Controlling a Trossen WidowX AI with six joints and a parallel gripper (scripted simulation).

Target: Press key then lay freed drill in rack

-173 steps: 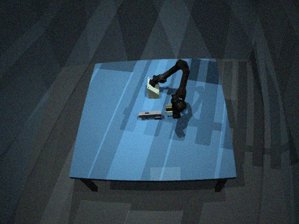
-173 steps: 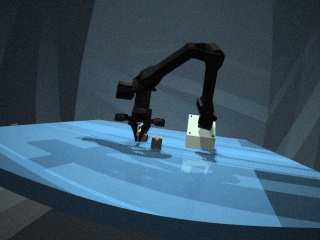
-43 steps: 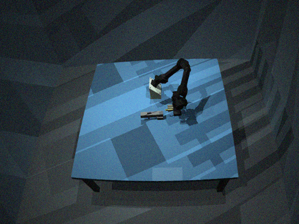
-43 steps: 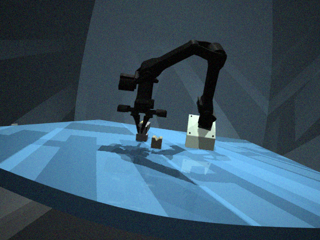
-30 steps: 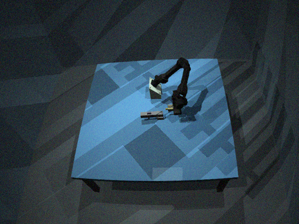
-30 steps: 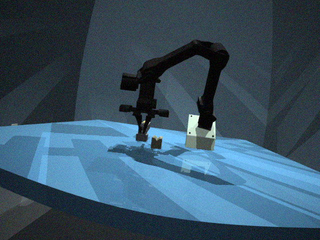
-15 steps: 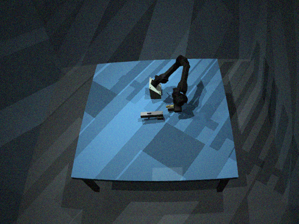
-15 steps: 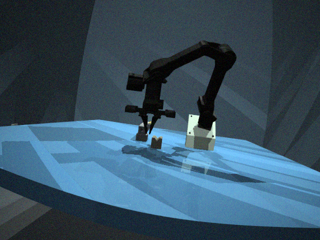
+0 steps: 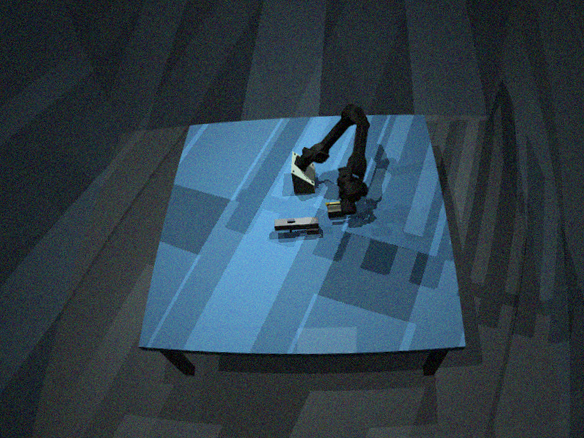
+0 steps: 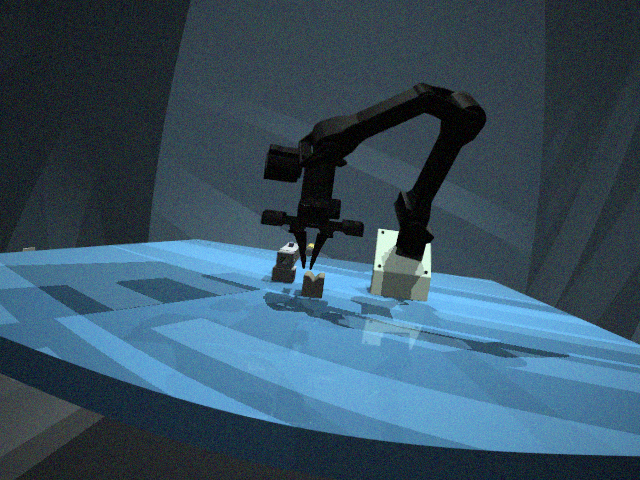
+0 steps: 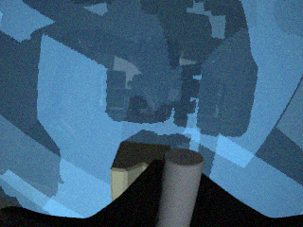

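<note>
My gripper (image 10: 307, 267) (image 11: 181, 169) is shut on the drill, a plain grey cylinder (image 11: 179, 200) that runs up from the bottom of the wrist view. A small yellow part (image 9: 332, 203) (image 10: 310, 246), apparently the drill's end, shows beyond the fingers. The rack, a tan block with V notches (image 10: 313, 285) (image 11: 124, 160), stands just below the fingertips in the exterior view and left of the drill in the wrist view. Whether the drill touches it is unclear. The long grey holder (image 9: 302, 222) (image 10: 286, 256) has a small dark key (image 9: 290, 221) (image 10: 292, 244) on top.
The blue table (image 9: 245, 292) (image 10: 258, 372) carries everything. A pale slanted plate on a block (image 9: 305, 178) (image 10: 384, 253) stands behind the holder in the top view, with the arm in front of part of it. The holder lies left of the gripper there.
</note>
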